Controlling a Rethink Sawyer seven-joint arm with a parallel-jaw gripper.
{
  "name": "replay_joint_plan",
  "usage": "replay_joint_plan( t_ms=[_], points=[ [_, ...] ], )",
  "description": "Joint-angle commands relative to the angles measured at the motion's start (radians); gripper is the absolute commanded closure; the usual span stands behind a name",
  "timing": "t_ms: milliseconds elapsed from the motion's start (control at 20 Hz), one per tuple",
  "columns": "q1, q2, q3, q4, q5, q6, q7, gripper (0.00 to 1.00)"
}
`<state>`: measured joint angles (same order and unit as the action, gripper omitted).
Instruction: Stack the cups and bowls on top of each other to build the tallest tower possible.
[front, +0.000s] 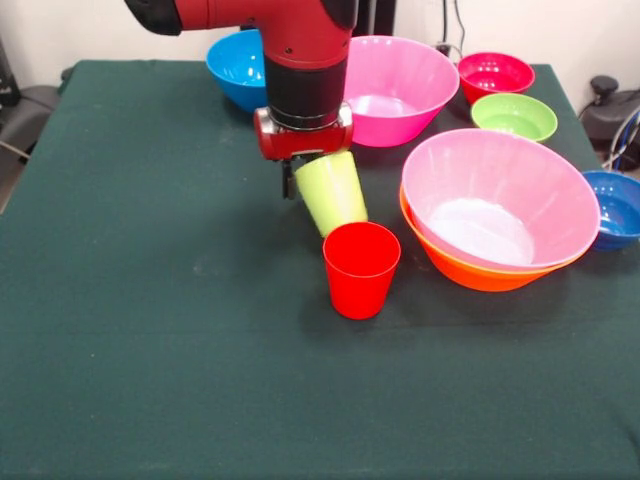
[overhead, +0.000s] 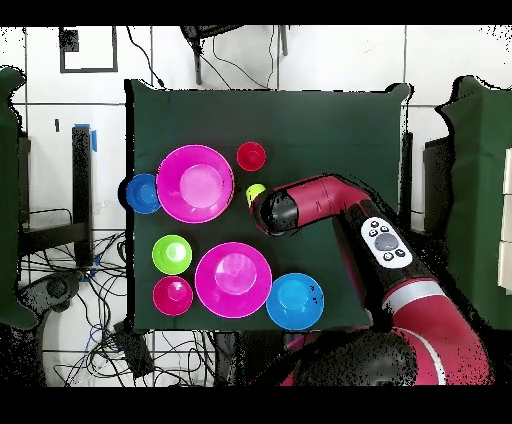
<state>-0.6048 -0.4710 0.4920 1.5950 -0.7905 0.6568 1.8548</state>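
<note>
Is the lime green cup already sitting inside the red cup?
No. In the front view the lime green cup hangs tilted under the gripper, above and behind the red cup, which stands empty.

The bench (front: 150, 300) wears a dark green cloth that covers it from edge to edge and hangs a little over the corners. In the overhead view it stands on a floor of pale tiles (overhead: 330, 60) with dark joints. Loose black cables (overhead: 70, 330) lie tangled on the floor beside the bench and run past its far edge too. A dark frame with a blue patch (overhead: 82, 170) stands along one side, perhaps a stand or rack. In the front view, dark equipment with cables (front: 610, 110) sits beyond the bench corner.
</note>
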Motion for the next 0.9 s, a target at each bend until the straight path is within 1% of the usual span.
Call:
replay_joint_plan(
  t_ms=[50,350,400,450,550,750,900],
  points=[
    [0.022,0.032,0.001,-0.061,-0.051,0.052,-0.174,1.00],
    [0.018,0.027,0.008,-0.057,-0.049,0.032,-0.161,1.00],
    [0.015,0.025,0.012,-0.057,-0.041,0.036,-0.162,1.00],
    [0.008,0.006,0.022,-0.047,-0.024,0.041,-0.161,1.00],
    [0.000,-0.050,0.038,-0.026,0.014,0.088,-0.177,1.00],
    [-0.033,-0.162,0.086,0.006,0.110,0.217,-0.256,1.00],
    [-0.027,-0.207,0.094,-0.013,0.154,0.318,-0.286,1.00]
  ],
)
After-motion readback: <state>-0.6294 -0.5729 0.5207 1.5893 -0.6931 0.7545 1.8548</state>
